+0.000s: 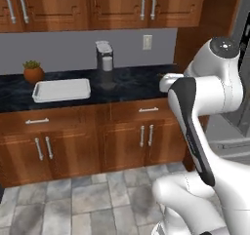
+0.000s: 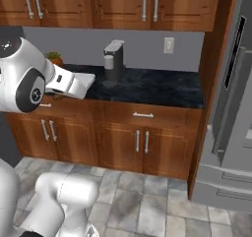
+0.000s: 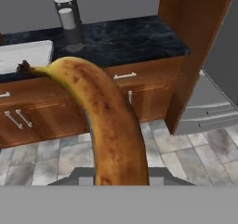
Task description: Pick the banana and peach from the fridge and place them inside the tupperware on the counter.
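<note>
One arm takes up the right of your left base view, bent at the elbow in front of the counter point(image 1: 132, 83). On that dark stone you see the white tupperware point(image 1: 61, 89) at the left, with a potted plant point(image 1: 33, 71) just behind its left end and a grey coffee machine point(image 1: 104, 56) further right. A strip of the grey fridge point(image 1: 233, 131) shows behind the arm at the right edge. The hand itself is hidden by the arm's links.

From the right base view you get the other side: the fridge point(image 2: 230, 123) stands tall at the right with its long bar handle, the coffee machine point(image 2: 114, 59) sits mid-counter point(image 2: 152, 86), and the forearm reaches across the tupperware point(image 2: 89, 79), covering most of it. The plant point(image 2: 54, 58) peeks out behind the arm.

Your hand view adds the banana point(image 3: 104, 121). It rises from the bottom middle, right where the gripper point(image 3: 122, 180) sits, and curves up and left, its dark stem end pointing toward the tupperware point(image 3: 25, 55). The fingers show on either side of the fruit, so you can tell the jaws are closed on it. The counter point(image 3: 130, 39) and fridge point(image 3: 218, 79) lie beyond.
</note>
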